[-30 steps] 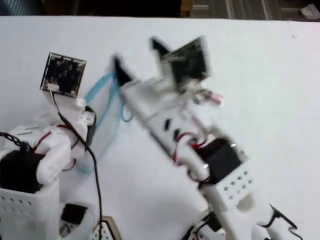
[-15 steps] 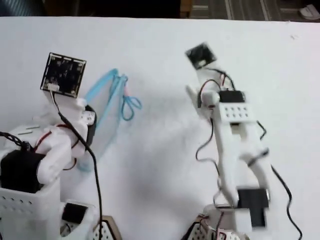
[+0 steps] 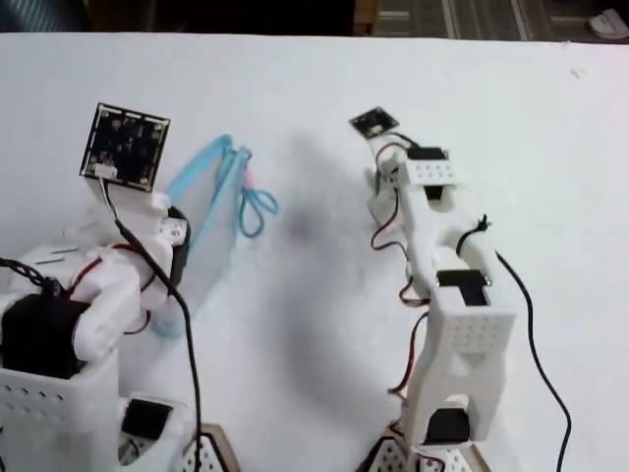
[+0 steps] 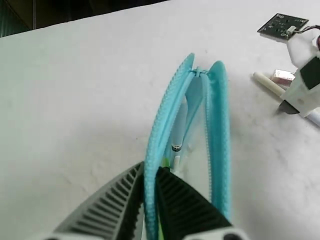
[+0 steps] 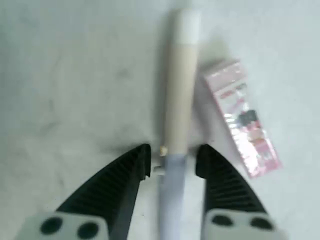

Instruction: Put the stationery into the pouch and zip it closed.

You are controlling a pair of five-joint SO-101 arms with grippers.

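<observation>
A clear pouch with a blue zipper stands with its mouth open at the left of the table. My left gripper is shut on one zipper edge of the pouch. A pen shows inside it. A looped blue cord shows at the pouch's right side. To the right, my right gripper is open, low over the table, with a beige and white pen between its fingers. A pink eraser lies just beside that pen. The right arm stretches over this spot.
The left arm's camera board hangs above the pouch's far end. The right arm's board sits past the pen. White table lies bare between the two arms and along the far edge.
The right arm swung away from the pouch to the right side and came down over the pen and eraser. The left arm and the pouch kept still.
</observation>
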